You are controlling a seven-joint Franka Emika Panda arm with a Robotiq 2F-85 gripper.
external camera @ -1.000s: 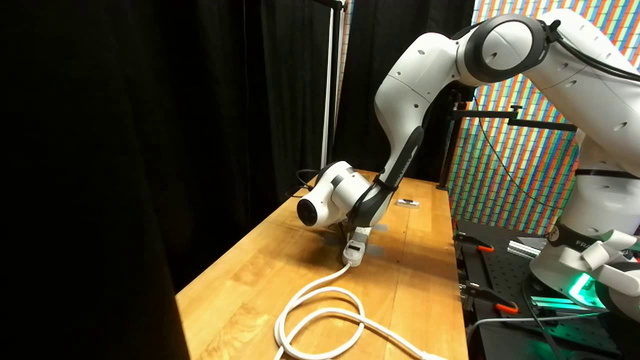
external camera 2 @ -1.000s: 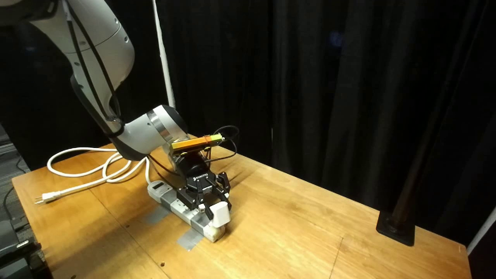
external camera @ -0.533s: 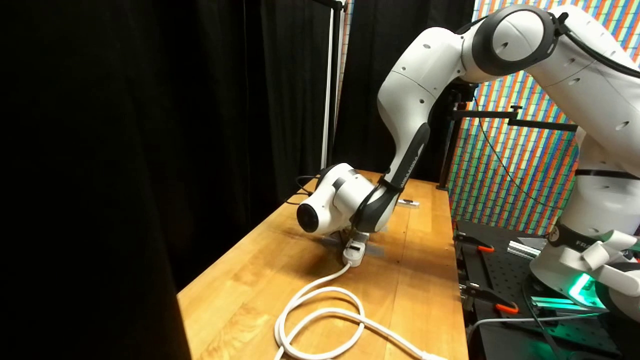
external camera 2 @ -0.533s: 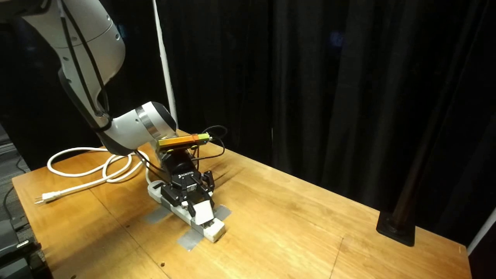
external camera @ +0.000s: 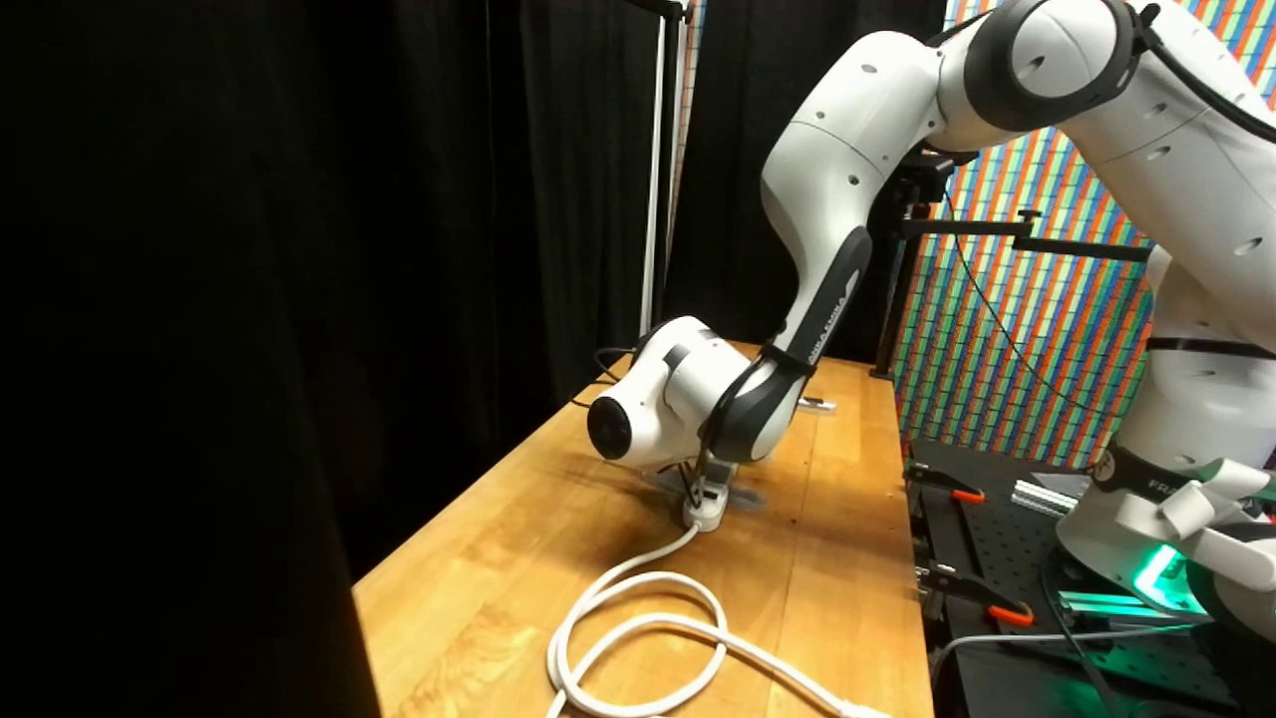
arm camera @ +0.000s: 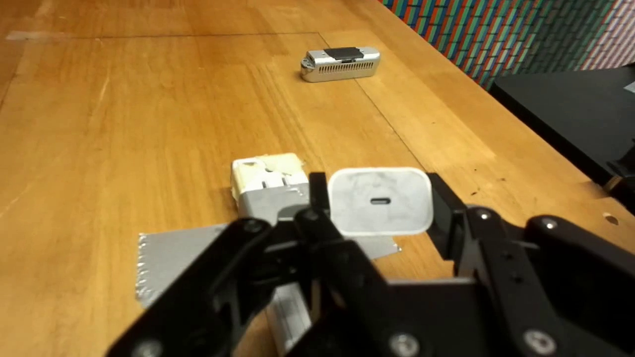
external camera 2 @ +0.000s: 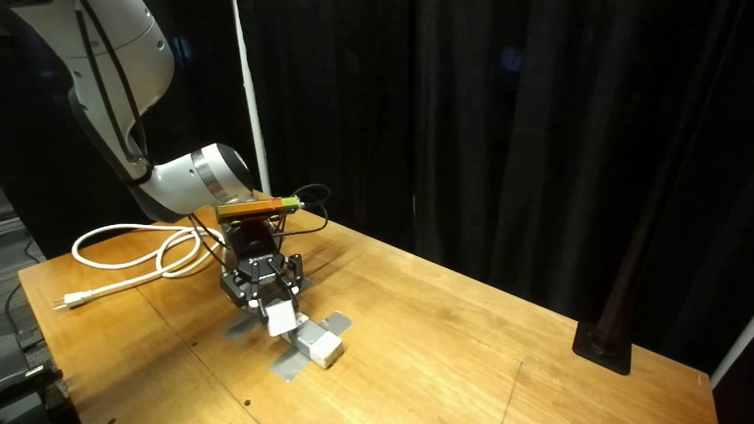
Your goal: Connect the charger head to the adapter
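Observation:
The charger head (external camera 2: 282, 318) is a white block, held between the fingertips of my gripper (external camera 2: 279, 312). In the wrist view the charger head (arm camera: 381, 201) shows its face with a small slot, pinched between both fingers of the gripper (arm camera: 380, 202). The adapter, a long whitish strip (external camera 2: 326, 348) with outlets, lies taped flat to the table. Its far end with slots (arm camera: 270, 173) shows left of the charger head in the wrist view. The charger head looks tilted and apart from that end; its prongs are hidden. In an exterior view the arm hides the gripper; the adapter's cable end (external camera: 705, 514) shows.
A thick white cable (external camera 2: 162, 272) lies coiled on the table (external camera 2: 424, 330) beyond the adapter's cable end. Grey tape (external camera 2: 290, 365) crosses the adapter. A small silver device (arm camera: 342, 64) lies farther along the table. A black post base (external camera 2: 601, 350) stands near an edge.
My gripper has moved along the adapter toward its cable end, carrying the charger head away from the adapter's slotted far end. That end is now uncovered. The grip has stayed shut.

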